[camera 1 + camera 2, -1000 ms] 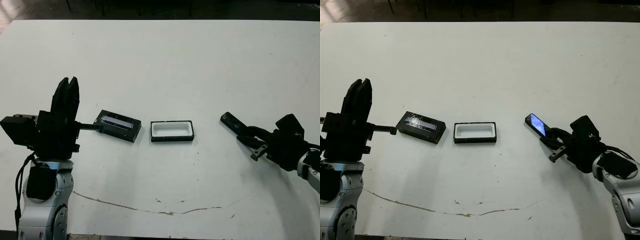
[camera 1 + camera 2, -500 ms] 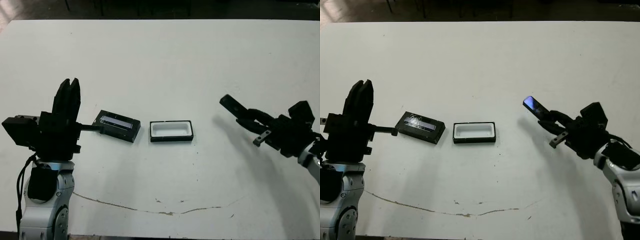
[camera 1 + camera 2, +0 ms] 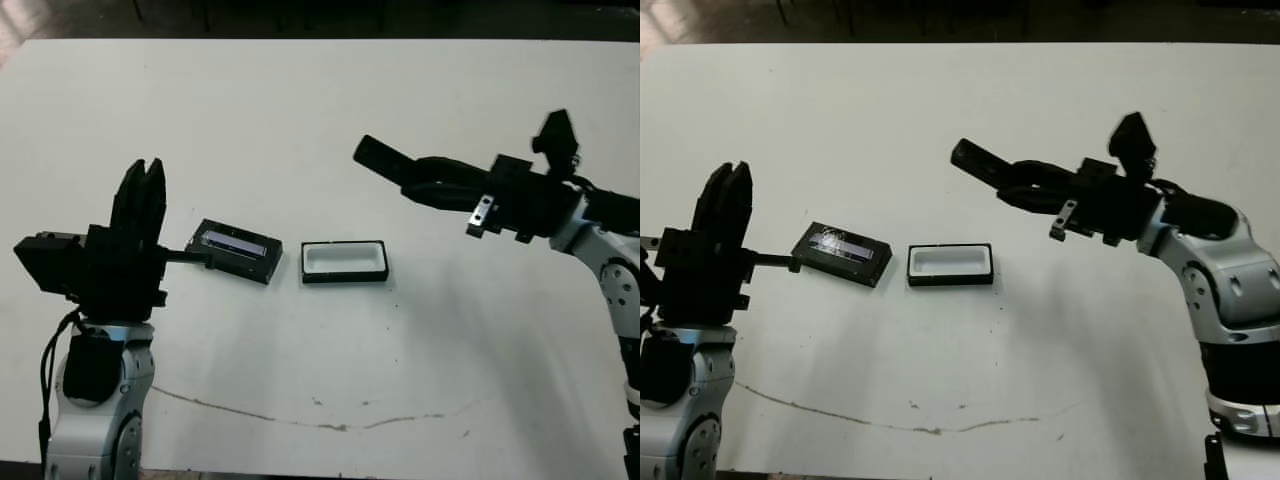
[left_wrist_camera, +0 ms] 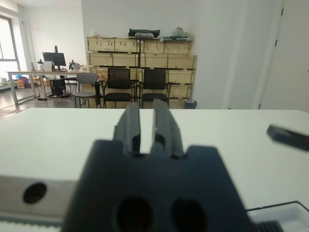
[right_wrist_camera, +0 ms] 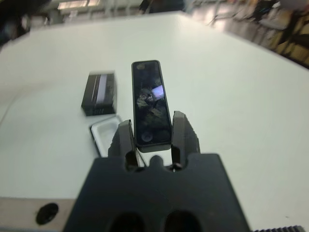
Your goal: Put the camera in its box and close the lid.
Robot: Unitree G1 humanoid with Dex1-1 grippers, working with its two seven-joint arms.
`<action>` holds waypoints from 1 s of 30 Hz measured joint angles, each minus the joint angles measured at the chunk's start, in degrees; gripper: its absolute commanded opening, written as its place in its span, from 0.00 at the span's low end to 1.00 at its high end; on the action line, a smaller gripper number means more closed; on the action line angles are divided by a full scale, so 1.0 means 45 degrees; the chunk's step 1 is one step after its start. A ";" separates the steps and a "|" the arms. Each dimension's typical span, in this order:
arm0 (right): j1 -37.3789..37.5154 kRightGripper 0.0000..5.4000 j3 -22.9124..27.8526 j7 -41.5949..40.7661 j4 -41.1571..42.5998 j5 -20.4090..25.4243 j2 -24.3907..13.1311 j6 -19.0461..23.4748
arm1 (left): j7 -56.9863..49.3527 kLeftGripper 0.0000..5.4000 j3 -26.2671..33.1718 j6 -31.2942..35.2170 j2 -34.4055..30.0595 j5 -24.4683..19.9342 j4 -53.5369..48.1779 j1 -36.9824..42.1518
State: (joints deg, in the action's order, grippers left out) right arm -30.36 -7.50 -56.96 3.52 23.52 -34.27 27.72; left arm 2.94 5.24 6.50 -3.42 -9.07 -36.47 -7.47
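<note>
We had the white table [image 3: 330, 120] spread under us, and our right gripper [image 5: 150, 137] was up in the air above it, jaws clamped on the near end of the camera [image 5: 150, 101], which stuck straight out ahead of the fingertips with its glossy face up. Our left gripper [image 4: 147, 126] stood upright at the other side, its fingers [image 4: 130, 126] parted by only a narrow gap, holding nothing. To its right lay the lid [image 3: 236, 250], flat on the table, silvery strip up. Beyond the camera's free end and lower, the box [image 3: 344, 261] sat open, white lining showing, just beside the lid. To do this well, we judged we needed to line the bar up with the long side of the box, lower it level, and release only once it sat inside the walls.
</note>
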 measured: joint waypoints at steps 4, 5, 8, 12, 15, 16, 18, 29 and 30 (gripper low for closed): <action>-0.0735 0.00 -0.1019 -0.0896 -0.0602 -0.0916 -0.0074 -0.0131 | -0.0054 0.00 -0.0070 0.0002 0.0098 0.0004 -0.0032 -0.0039; -0.0856 0.00 -0.1256 -0.1073 -0.0766 -0.1181 -0.0073 -0.0331 | -0.0084 0.00 -0.0098 0.0003 0.0131 0.0004 -0.0048 -0.0056; -0.1135 0.00 -0.1774 -0.1548 -0.1170 -0.1781 -0.0065 -0.0833 | -0.0127 0.00 -0.0175 0.0006 0.0232 0.0017 -0.0113 -0.0172; -0.1454 0.00 -0.2206 -0.1974 -0.1464 -0.2366 -0.0050 -0.1114 | -0.0140 0.00 -0.0220 0.0005 0.0247 0.0085 -0.0129 -0.0209; -0.1642 0.00 -0.2457 -0.2146 -0.1487 -0.2829 -0.0051 -0.1148 | -0.0190 0.00 -0.0240 0.0006 0.0270 0.0102 -0.0132 -0.0210; -0.1709 0.00 -0.2536 -0.2209 -0.1501 -0.2946 -0.0052 -0.1137 | -0.0195 0.00 -0.0243 0.0005 0.0278 0.0087 -0.0132 -0.0211; -0.1829 0.00 -0.2607 -0.2367 -0.1524 -0.3104 -0.0051 -0.1111 | -0.0194 0.00 -0.0246 0.0005 0.0298 0.0034 -0.0130 -0.0210; -0.2110 0.00 -0.2890 -0.2798 -0.1533 -0.3619 0.0012 -0.0835 | -0.0219 0.00 -0.0253 0.0003 0.0297 0.0039 -0.0097 -0.0148; -0.2126 0.00 -0.2894 -0.2830 -0.1552 -0.3617 0.0056 -0.0756 | -0.0218 0.00 -0.0253 0.0002 0.0296 0.0040 -0.0087 -0.0143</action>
State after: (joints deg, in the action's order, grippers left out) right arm -39.92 -20.52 -69.69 -3.46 7.24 -34.02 24.32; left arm 1.96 4.10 6.51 -2.09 -8.88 -36.86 -8.12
